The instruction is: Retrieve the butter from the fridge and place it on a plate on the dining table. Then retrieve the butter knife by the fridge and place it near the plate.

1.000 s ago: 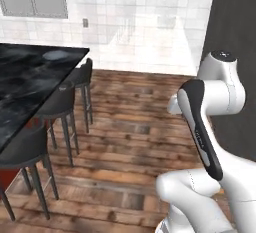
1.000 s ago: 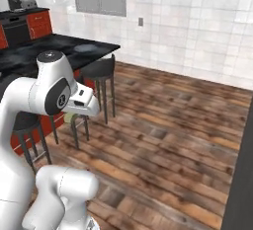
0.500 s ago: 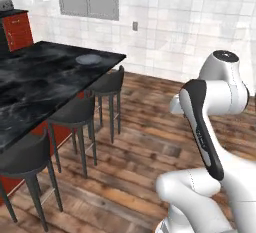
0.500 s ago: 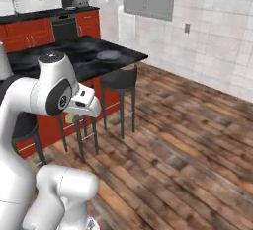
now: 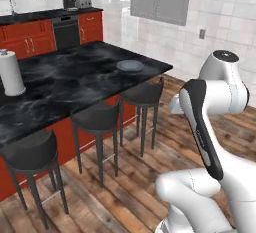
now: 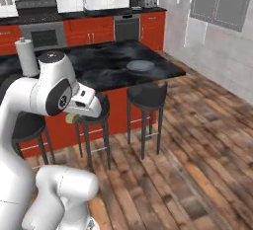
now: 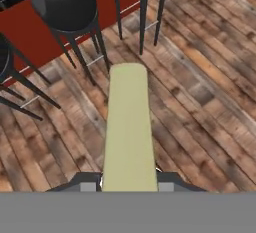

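A simulated kitchen with a wood-plank floor [image 6: 197, 140], white tiled walls and red cabinets [image 6: 94, 29] along the far wall. In the hand view the butter [image 7: 129, 127] runs up the middle of the frame as a pale-yellow stick, its near end clamped in the claw [image 7: 129, 181], whose dark fingertips [image 7: 87, 182] sit narrow against both its sides at the bottom edge. The stick hangs above bare floorboards, with open floor to its right and lower left in that frame.

In the right base view a small patch of the same pale yellow peeks out under the white wrist at centre left. The arm there is folded close to the body, the wrist housing pointing right and slightly down, level with the stool seats.

The dining table [image 5: 75, 84], a desk with a black veined top and red base, fills the left half of the left base view. Its near corner juts toward the centre of the frame. The plate [image 5: 130, 65] lies flat on the desk near that corner, well apart from the butter, with bare marble all round it. Three dark round stools [image 5: 142, 94] stand along the desk's near edge, seats tucked just under the overhang. A white paper-towel roll [image 5: 11, 73] stands upright on the desk at far left.

Right of the stools the floor is open up to the tiled wall.
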